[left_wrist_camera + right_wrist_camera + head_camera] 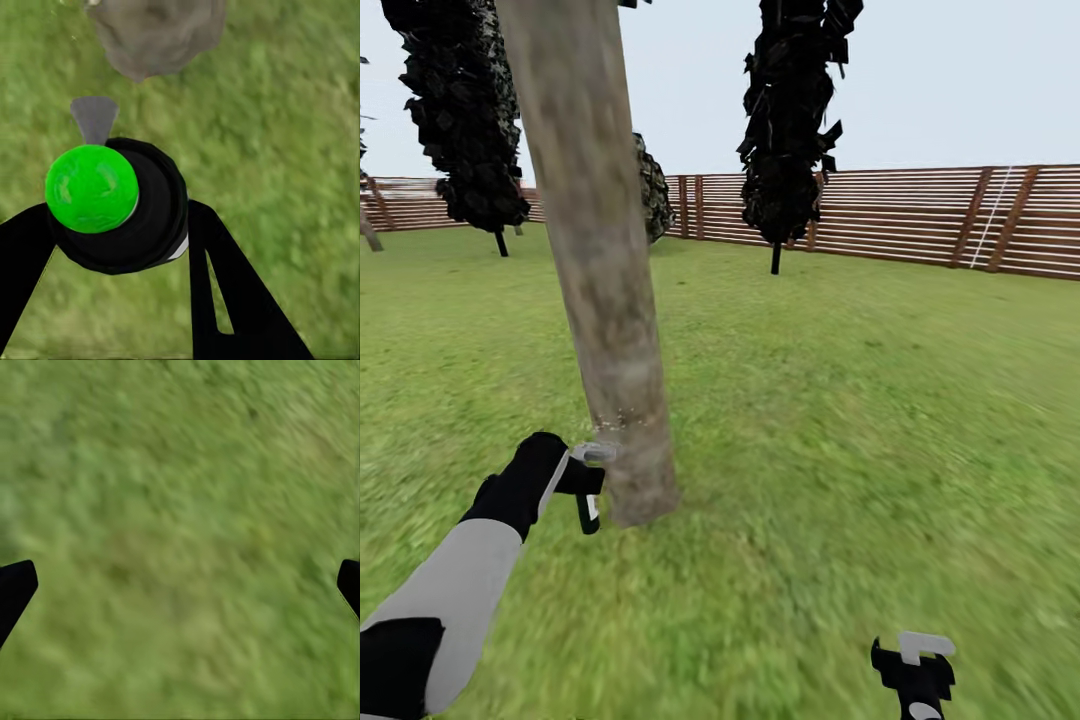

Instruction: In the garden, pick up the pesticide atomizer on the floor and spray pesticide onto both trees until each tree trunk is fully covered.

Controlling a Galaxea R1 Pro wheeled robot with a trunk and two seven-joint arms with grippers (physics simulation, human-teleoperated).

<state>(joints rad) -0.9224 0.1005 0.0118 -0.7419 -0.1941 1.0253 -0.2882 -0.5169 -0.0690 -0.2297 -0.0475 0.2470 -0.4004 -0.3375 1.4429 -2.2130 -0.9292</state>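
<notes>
the left end effector (120, 247) is pinching the pesticide atomizer (120, 206), its nozzle aiming at the base of the tree trunk (600, 270); the right end effector (916, 672) is hanging spread over the lawn (860, 400).

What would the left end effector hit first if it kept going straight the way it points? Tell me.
Probably the tree trunk: the left end effector, shut on the pesticide atomizer, points at its base close ahead. Depth is unclear; it could meet the grass beside it.
</notes>
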